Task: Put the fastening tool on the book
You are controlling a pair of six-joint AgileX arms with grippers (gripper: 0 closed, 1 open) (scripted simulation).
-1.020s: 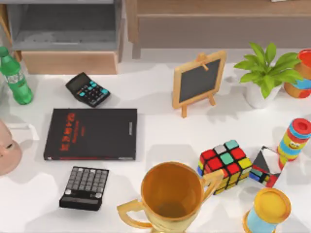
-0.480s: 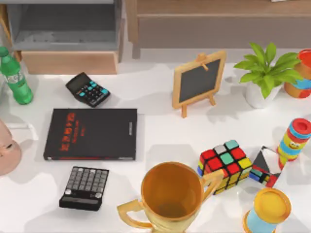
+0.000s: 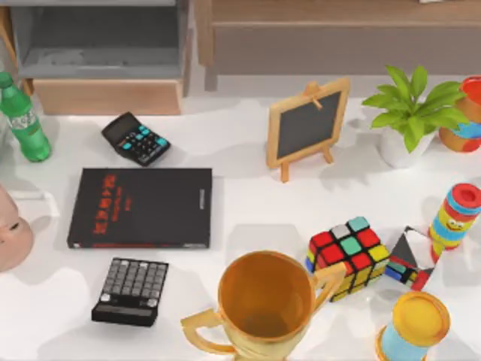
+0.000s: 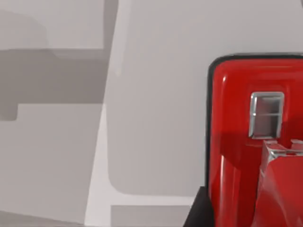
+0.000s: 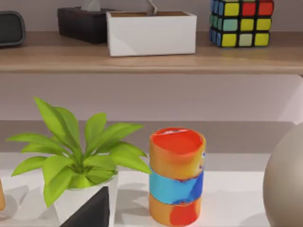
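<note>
Stapler-like red fastening tool (image 4: 246, 142) fills one side of the left wrist view, glossy, with a small metal plate on it, close to the camera over a pale surface; where it sits relative to the book cannot be told from the pictures. Whether the left gripper is open or has hold of the tool cannot be told, and the same goes for the right gripper.

Taking the book (image 3: 141, 207) as the landmark in the top view: it lies flat and black on the white table (image 3: 248, 203), red lettering near its left edge. Well to its left stands a green bottle (image 3: 22, 119), farther back. Just behind the book lies a small black calculator (image 3: 136, 138) with coloured keys; just in front of it lies a second, grey-keyed calculator (image 3: 131, 291). To the book's right and nearer the front stands a gold trophy cup (image 3: 264, 307). Right of the book and farther back is a small chalkboard easel (image 3: 308, 126). Further right sits a colour cube (image 3: 348, 254), then a potted green plant (image 3: 409, 113) at the back, and beside it an orange, blue-banded cylinder (image 5: 176, 176)
</note>
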